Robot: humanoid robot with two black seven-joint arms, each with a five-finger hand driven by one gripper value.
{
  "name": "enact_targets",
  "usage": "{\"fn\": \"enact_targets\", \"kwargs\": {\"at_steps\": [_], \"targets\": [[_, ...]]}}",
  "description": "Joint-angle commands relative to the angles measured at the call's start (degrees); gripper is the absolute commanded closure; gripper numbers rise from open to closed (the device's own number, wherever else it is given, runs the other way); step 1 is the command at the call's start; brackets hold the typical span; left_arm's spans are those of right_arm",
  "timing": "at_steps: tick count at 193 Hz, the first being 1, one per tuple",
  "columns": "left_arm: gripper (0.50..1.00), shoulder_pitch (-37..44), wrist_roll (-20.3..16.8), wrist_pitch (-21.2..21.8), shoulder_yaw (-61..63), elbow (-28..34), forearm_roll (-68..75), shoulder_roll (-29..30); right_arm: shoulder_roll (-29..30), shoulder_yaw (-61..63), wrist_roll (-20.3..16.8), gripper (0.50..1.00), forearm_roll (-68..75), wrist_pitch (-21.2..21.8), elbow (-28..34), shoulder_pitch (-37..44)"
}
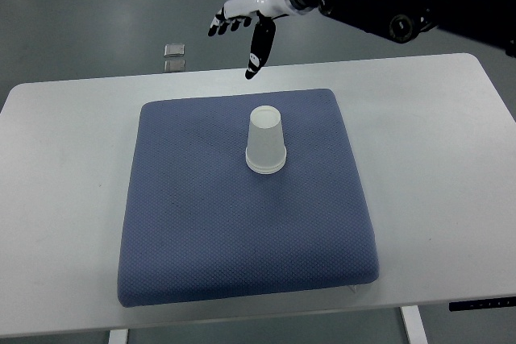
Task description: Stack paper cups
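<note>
Over the far edge of the table, right hand (242,26) hangs in the air, arm coming in from the upper right. Fingers spread and relaxed, thumb pointing down, nothing held. It sits well above and beyond the cups, no contact.

Left arm not in view.

Paper cups (266,141): upside down, rim on the blue pad (201,223), slightly right of pad centre toward its far side. Looks like a nested stack, though I can't tell how many.

Pad lies on the white table (451,142). Small metal object (174,56) on the floor beyond the far edge.

Handling guess: very light, thin walls, crush easily, tip easily on the soft pad. Take hold around the side wall mid-height with light pressure, not the rim.
</note>
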Motion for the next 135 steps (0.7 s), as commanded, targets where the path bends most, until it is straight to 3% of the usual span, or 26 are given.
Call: {"fn": "enact_targets", "kwargs": {"at_steps": [1, 26, 53, 68, 98, 135], "targets": [[0.500, 0.0, 0.0, 0.0, 0.0, 0.0, 0.0, 0.0, -3.2, 5.8, 0.3, 0.587, 5.3, -0.7, -5.1, -4.3], [0.500, 0.0, 0.0, 0.0, 0.0, -0.1, 0.1, 0.0, -5.5, 15.2, 0.5, 0.587, 13.0, -1.5, -13.1, -13.6], [0.500, 0.0, 0.1, 0.0, 0.0, -0.4, 0.1, 0.0, -4.9, 29.8, 0.5, 0.587, 22.7, -6.9, -18.7, -24.6], [0.500, 0.0, 0.1, 0.0, 0.0, -0.5, 0.2, 0.0, -4.7, 37.3, 1.1, 0.587, 27.2, -9.8, -19.0, -29.3], [0.500, 0.0, 0.1, -0.1, 0.1, -0.5, 0.2, 0.0, -1.8, 49.4, 2.1, 0.587, 37.1, -10.0, -18.8, -35.8], [0.500, 0.0, 0.1, 0.0, 0.1, -0.5, 0.2, 0.0, 4.0, 58.2, 7.6, 0.587, 48.2, -10.1, -18.7, -39.7]]}}
